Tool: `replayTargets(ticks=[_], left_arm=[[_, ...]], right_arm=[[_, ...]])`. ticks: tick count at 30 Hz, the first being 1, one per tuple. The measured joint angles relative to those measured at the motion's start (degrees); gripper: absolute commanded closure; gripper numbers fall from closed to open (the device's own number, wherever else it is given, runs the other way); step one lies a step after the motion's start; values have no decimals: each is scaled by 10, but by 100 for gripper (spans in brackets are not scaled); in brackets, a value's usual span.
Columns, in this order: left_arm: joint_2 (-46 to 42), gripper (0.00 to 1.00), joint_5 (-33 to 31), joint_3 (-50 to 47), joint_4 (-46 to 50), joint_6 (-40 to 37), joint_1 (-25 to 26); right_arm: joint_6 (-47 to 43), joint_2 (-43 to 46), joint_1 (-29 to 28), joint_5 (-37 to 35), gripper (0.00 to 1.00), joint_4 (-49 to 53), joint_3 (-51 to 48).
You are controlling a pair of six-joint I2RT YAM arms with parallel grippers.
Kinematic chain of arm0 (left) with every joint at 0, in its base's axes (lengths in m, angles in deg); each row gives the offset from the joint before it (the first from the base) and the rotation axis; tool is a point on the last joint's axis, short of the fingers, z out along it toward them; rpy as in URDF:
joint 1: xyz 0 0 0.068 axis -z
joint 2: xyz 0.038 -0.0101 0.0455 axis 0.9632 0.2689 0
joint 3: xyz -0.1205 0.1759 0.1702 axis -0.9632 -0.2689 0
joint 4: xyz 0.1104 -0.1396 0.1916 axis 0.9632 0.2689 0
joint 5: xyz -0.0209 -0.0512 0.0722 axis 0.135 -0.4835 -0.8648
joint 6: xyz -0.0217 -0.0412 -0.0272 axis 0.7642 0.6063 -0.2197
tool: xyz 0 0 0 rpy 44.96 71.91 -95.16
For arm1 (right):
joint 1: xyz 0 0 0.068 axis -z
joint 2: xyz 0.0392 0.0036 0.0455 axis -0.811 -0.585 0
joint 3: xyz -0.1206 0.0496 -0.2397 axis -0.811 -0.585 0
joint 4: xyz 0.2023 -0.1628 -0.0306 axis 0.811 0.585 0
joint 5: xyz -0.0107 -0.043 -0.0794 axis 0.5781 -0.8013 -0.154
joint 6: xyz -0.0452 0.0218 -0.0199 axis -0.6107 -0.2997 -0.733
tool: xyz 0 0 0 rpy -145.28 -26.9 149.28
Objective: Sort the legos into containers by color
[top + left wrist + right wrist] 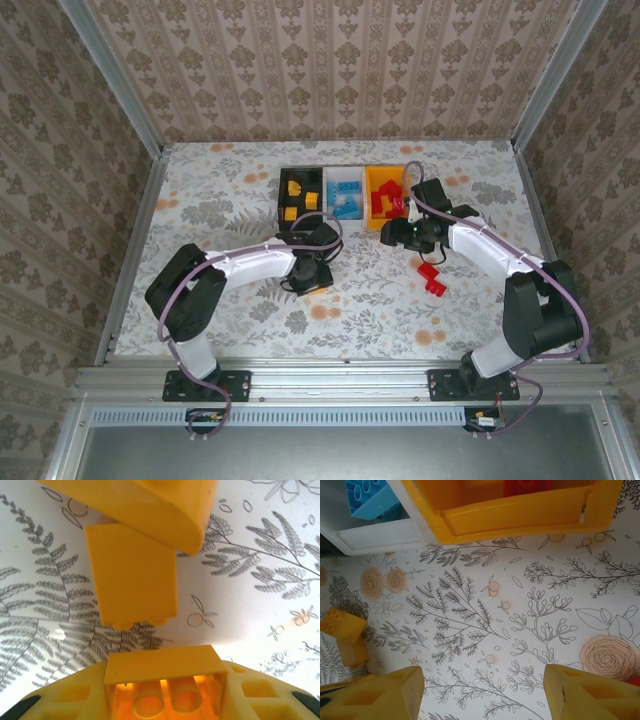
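My left end effector [164, 680] is narrow. Its two fingers press against the sides of a yellow brick [161, 666], whose hollow underside faces my wrist camera. Just beyond it a second yellow brick [134, 575] lies on the worktop [260, 610] with its studs toward me. A strip of fern print shows between the two bricks. A rounded yellow piece [150, 510] overlaps the far end of the second brick; I cannot tell what it is.

My right end effector [487, 695] is wide, with its fingers [385, 695] far apart and nothing between them, above bare flowered worktop. Ahead of it stands the near wall of the orange bin [520, 510], with red bricks [525, 485] showing inside. Joined to that bin is the white bin [370, 537], which has a blue brick [367, 497] in it.

From above, the three bins sit in a row toward the far side of the worktop. The black bin [284, 200] holds yellow bricks [294, 187], the white bin holds blue ones and the orange bin holds red ones. Two loose red bricks [428, 270] lie on the worktop near my right end effector, on its near side.
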Motion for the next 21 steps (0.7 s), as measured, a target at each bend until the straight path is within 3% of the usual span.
replayTargets(ticks=[11,21], left_arm=[[-65,55,-23,31,-5,-28,23],[-56,53,-47,174,5,-127,23]], right_arm=[[2,0,3,3,34,-1,-7],[2,2,3,8,34,-1,-7]])
